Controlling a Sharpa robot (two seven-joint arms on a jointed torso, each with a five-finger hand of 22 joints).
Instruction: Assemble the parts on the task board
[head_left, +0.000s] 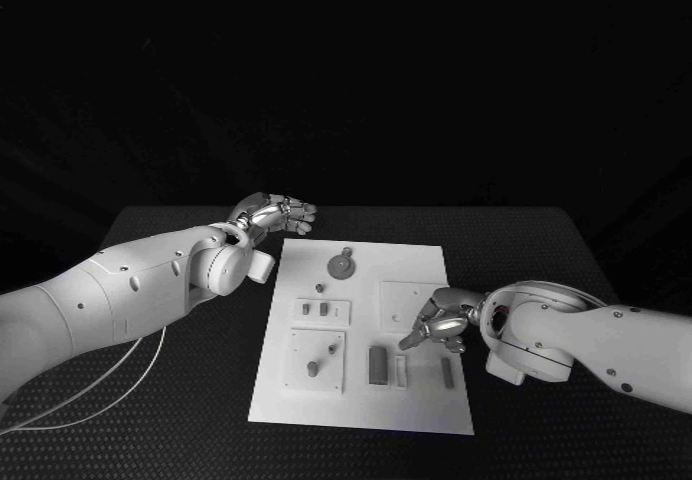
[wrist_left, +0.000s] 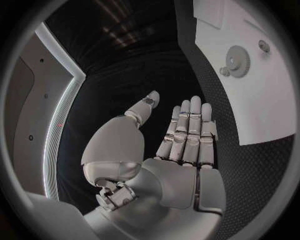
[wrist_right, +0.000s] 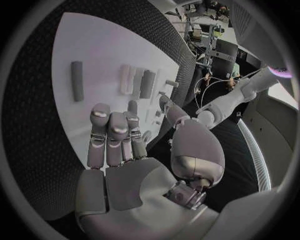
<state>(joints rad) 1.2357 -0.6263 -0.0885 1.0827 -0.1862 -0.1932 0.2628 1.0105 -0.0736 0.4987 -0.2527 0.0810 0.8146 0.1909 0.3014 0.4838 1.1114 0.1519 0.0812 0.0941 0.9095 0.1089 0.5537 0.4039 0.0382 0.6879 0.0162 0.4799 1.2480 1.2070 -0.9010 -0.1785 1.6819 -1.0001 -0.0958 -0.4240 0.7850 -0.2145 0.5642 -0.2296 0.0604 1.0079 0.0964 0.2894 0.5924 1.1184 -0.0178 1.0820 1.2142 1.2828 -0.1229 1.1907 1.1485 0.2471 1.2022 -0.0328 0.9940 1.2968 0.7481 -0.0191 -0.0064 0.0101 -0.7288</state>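
the task board (head_left: 418, 262) lies flat in the middle of the black table (head_left: 173, 400), its long side running from near to far. on its far part sits a round toothed gear (head_left: 342, 265) with a small peg (head_left: 346, 250) just beyond it; the left wrist view shows the same gear (wrist_left: 236, 61) on the white plate (wrist_left: 262, 100). near the middle of the board's left side is a small plate with two short upright blocks, and nearer still a square plate (head_left: 317, 360) carrying a short upright part (head_left: 313, 369). along the near right part lie several grey bars: a dark one (head_left: 378, 366), a pale one (head_left: 400, 370) just beside it and another dark one (head_left: 449, 372) farther right.

the left hand (head_left: 274, 213) hangs over the table just off the board's far left corner, apart from the board. in the left wrist view its fingers (wrist_left: 187, 132) lie straight and side by side with the thumb spread away, and nothing is in the palm.

the right hand (head_left: 440, 322) is over the right side of the board, above the square raised plate (head_left: 404, 300) and just beyond the grey bars. in the right wrist view its fingers (wrist_right: 115, 135) are partly curled together, the thumb apart, the palm bare; it grasps nothing. whether the fingertips touch the board i cannot tell.
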